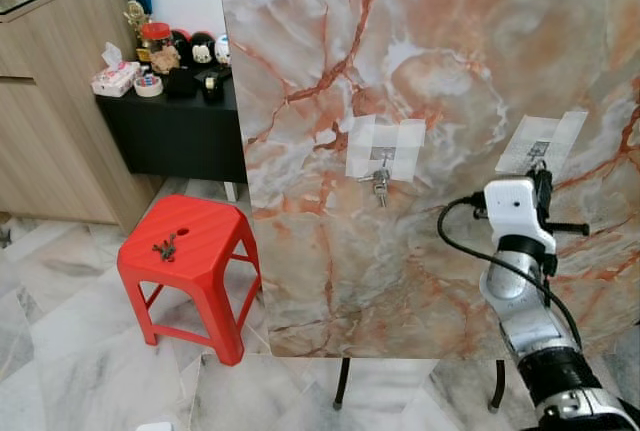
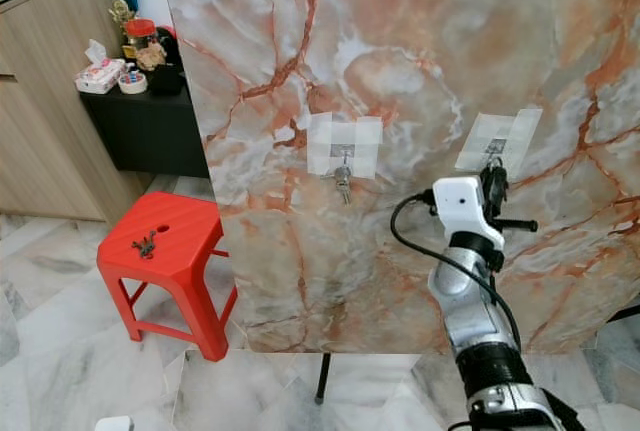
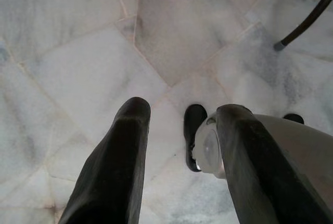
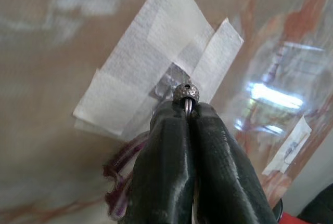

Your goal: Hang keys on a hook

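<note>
An upright marble board [image 1: 430,71] carries two hooks under white tape. On the left hook [image 1: 381,156] a bunch of keys [image 1: 380,187] hangs. My right gripper [image 1: 543,177] is raised against the right taped hook [image 1: 541,147]. In the right wrist view this gripper [image 4: 187,110] is shut on a thin metal key ring with a round bead [image 4: 186,92], pressed at the clear hook [image 4: 165,81]; a purple cord [image 4: 117,181] dangles beneath the fingers. My left gripper [image 3: 184,108] hangs open over the floor.
A red plastic stool [image 1: 190,251] stands left of the board with another small dark key bunch [image 1: 165,247] on its seat. Behind it are a black low table [image 1: 170,116] with jars and a wooden cabinet [image 1: 50,101]. The floor is marble.
</note>
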Controlling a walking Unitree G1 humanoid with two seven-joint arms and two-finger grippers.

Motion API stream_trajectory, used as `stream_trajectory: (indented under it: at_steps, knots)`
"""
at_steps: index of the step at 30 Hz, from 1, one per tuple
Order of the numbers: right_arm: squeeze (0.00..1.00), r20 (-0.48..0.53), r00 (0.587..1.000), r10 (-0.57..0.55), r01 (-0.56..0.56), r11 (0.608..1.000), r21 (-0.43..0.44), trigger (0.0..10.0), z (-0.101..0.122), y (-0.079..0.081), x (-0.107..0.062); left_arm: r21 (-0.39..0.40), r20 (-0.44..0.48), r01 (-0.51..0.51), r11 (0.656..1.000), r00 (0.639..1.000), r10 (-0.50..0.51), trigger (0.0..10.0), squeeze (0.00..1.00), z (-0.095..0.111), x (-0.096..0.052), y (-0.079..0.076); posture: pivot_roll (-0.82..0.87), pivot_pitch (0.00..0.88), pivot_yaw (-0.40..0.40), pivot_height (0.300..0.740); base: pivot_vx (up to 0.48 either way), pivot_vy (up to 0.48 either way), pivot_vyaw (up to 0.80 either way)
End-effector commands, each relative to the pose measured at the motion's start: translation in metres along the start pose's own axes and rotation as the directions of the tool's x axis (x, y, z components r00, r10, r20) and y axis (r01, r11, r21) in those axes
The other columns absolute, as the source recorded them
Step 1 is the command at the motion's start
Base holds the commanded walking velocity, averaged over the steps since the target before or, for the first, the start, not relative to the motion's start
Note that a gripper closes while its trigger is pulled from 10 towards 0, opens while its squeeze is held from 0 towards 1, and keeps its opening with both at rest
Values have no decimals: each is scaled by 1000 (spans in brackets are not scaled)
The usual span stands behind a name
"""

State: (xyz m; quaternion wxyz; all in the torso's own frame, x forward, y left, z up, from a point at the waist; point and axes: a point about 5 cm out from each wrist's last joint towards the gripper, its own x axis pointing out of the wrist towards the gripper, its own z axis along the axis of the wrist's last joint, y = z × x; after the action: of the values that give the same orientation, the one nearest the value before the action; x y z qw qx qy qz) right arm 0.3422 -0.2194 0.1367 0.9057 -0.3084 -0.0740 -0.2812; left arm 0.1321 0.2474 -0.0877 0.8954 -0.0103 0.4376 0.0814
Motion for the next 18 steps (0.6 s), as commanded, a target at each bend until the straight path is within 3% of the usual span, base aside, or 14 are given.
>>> stream_trajectory:
  at_steps: [1,13,18]
  knots:
    - [0,4,1000,-18,18,1000,-10,10000,2,-4,6,-12,-8,5,1000,1000,-5,10000,0,0,1,-1,55,0,-49,713,0,0,0]
    - [0,-14,1000,-18,18,999,-27,10000,-1,-5,10,-3,4,37,999,999,-37,10000,0,11,9,-34,55,0,-48,713,0,0,0]
    - [0,-26,1000,-3,3,1000,-30,10000,-3,-3,9,-3,4,36,999,999,-36,10000,0,12,9,-35,58,0,-50,713,0,0,0]
